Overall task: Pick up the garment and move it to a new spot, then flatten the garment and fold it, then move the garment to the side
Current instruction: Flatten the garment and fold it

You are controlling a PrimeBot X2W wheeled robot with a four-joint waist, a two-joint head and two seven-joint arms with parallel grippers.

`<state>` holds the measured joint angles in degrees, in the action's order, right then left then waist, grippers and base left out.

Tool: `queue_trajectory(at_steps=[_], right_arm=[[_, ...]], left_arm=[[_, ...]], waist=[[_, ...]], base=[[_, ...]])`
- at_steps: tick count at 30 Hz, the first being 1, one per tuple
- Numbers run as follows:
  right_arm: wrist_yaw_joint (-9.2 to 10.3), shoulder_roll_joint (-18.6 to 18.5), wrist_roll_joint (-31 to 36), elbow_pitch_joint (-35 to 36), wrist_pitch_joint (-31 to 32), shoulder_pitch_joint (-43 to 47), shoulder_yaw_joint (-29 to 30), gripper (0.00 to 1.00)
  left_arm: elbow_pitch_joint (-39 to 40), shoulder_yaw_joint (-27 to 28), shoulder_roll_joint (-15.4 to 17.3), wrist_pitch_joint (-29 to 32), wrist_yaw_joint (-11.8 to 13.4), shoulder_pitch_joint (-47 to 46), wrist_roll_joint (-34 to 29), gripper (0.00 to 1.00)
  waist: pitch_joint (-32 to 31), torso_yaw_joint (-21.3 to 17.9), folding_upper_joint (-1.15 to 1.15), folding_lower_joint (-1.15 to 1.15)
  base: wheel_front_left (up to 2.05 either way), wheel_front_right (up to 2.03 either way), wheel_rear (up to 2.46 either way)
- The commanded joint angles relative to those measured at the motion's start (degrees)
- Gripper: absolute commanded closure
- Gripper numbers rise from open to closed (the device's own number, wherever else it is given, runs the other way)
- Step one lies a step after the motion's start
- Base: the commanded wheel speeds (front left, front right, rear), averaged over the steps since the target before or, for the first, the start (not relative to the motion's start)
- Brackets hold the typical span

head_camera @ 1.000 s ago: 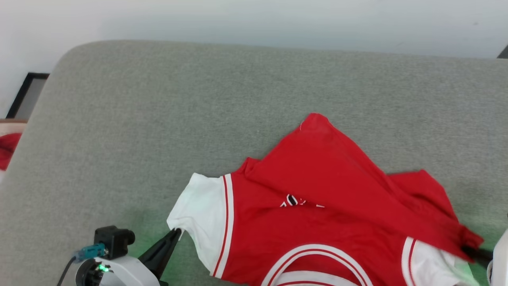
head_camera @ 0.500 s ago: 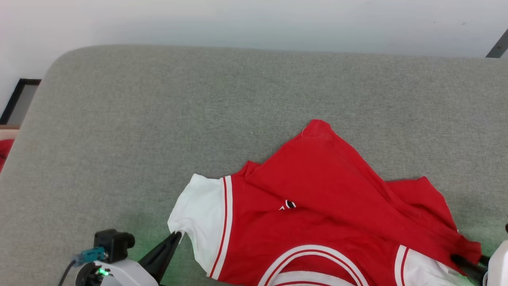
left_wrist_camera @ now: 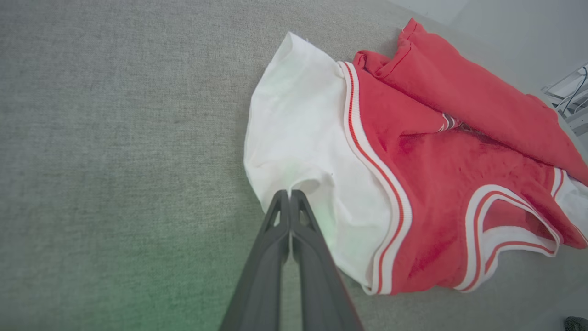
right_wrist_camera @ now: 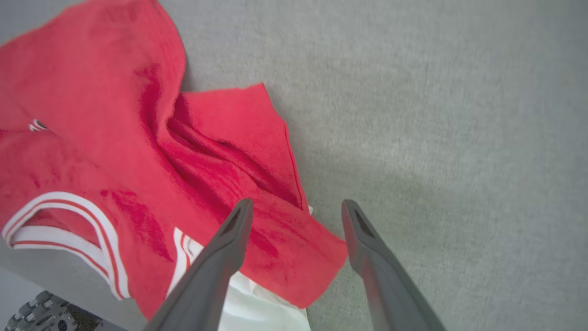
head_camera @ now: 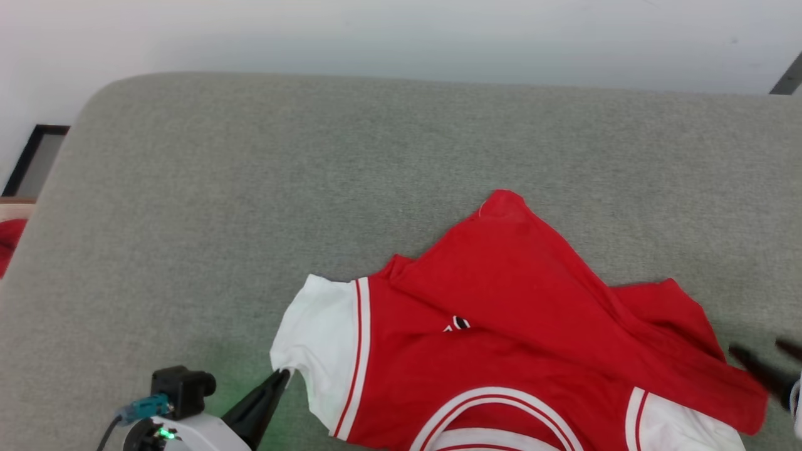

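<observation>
The garment (head_camera: 501, 351), a red jersey with white sleeves and striped trim, lies crumpled on the grey cushion (head_camera: 250, 188), its lower half folded up over the lettering. My left gripper (head_camera: 283, 374) is shut on the edge of the white sleeve (left_wrist_camera: 298, 151); its closed tips (left_wrist_camera: 290, 193) pinch the hem. My right gripper (head_camera: 755, 346) is open just off the garment's right corner. In the right wrist view the right gripper (right_wrist_camera: 297, 204) hovers above the red fold (right_wrist_camera: 294, 248), one finger over the cloth and one over bare cushion, holding nothing.
The cushion stretches wide and bare to the left and far side. A plain red cloth (head_camera: 7, 241) lies off its left edge beside a dark frame (head_camera: 31, 156). A dark bar (head_camera: 788, 78) shows at the top right. Pale floor lies beyond the cushion.
My right gripper has opened and let go of the red corner, which now lies loose on the cushion. The left gripper keeps its pinch on the sleeve. The camera shifted slightly.
</observation>
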<state>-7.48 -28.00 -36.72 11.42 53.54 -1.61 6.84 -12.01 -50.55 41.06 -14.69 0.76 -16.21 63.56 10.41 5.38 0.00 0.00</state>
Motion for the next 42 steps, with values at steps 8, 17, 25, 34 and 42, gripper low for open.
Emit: queue_trajectory(at_steps=[8, 17, 25, 34, 42], right_arm=[[-0.02, -1.51, 1.94, 4.68, -3.97, -10.82, -3.86, 0.0], [-0.02, -5.06, 2.68, -8.05, -14.79, -27.59, -19.2, 0.0], [-0.01, -6.79, -2.85, -21.41, -13.66, -39.7, -32.81, 0.0], [-0.02, -6.92, -9.91, -33.85, -8.49, -47.89, -41.81, 0.0], [-0.02, -7.15, -12.51, -40.72, -2.6, -49.96, -50.37, 0.0]], left_arm=[[0.28, -0.78, -1.56, 0.5, -0.04, -1.32, -1.08, 1.0], [-1.69, -2.2, -5.09, 1.27, -1.84, -4.78, -2.43, 1.0], [-4.9, -3.41, -9.04, 1.56, -4.04, -8.42, -3.65, 1.0], [-9.14, -4.8, -13.22, 1.12, -6.45, -11.55, -4.37, 1.0], [-12.33, -5.64, -15.51, 0.57, -7.7, -12.9, -4.13, 1.0]], waist=[[0.98, 3.04, 0.0, 0.0], [3.61, 7.88, 0.0, 0.0], [6.79, 12.37, 0.0, 0.0], [9.64, 16.46, 0.0, 0.0], [10.72, 18.39, 0.0, 0.0]], base=[[0.0, 0.0, 0.0], [0.0, 0.0, 0.0], [0.0, 0.0, 0.0], [0.0, 0.0, 0.0], [0.0, 0.0, 0.0]])
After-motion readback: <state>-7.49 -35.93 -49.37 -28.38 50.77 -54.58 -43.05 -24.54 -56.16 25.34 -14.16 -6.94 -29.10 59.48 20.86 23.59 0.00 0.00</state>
